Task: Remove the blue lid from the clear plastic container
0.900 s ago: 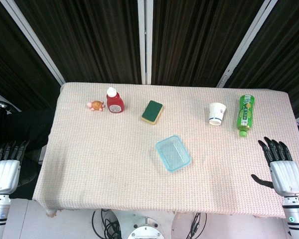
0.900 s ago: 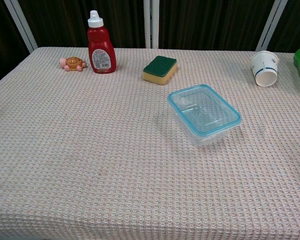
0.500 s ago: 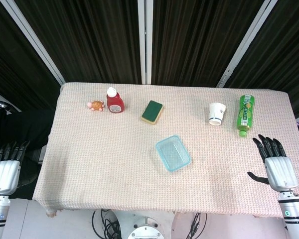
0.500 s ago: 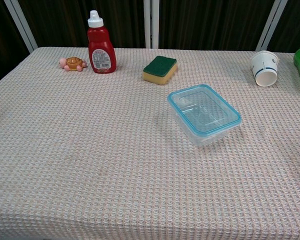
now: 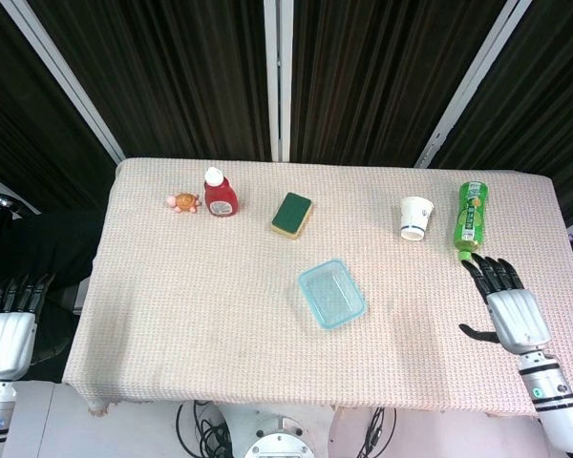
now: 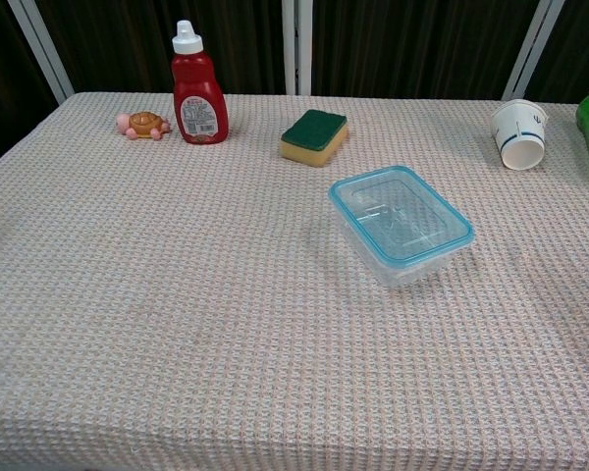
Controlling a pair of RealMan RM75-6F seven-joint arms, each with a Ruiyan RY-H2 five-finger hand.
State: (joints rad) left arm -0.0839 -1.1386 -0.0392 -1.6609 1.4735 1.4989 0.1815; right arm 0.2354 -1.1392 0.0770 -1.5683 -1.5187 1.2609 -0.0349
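**Blue lid on, both robot hands empty**

Blue-rimmed lid (image 6: 401,213) sits seated on the clear rectangular plastic container (image 6: 412,263), just right of frame centre in the chest view and lower centre of the surface in the head view. Container lies at an angle to the surface edges. Nothing touches it.

Right robot hand (image 5: 509,303) at lower right of the head view, over the right part of the surface, fingers spread and pointing up-frame, thumb out to the side, holding nothing. Fingertips sit just below the cap end of the green plastic bottle (image 5: 470,218) lying on its side; cannot tell if they touch. Well apart from the container.

Left robot hand (image 5: 6,326) at lower left of the head view, off the surface's left edge, fingers extended and apart, empty.

Neither hand shows in the chest view.

Along the upper part of the pink waffle-weave cloth surface (image 6: 177,294), left to right: small orange toy turtle (image 6: 143,125), red squeeze bottle with white cap (image 6: 198,89), green-and-yellow sponge (image 6: 314,135), white paper cup (image 6: 520,134) on its side.
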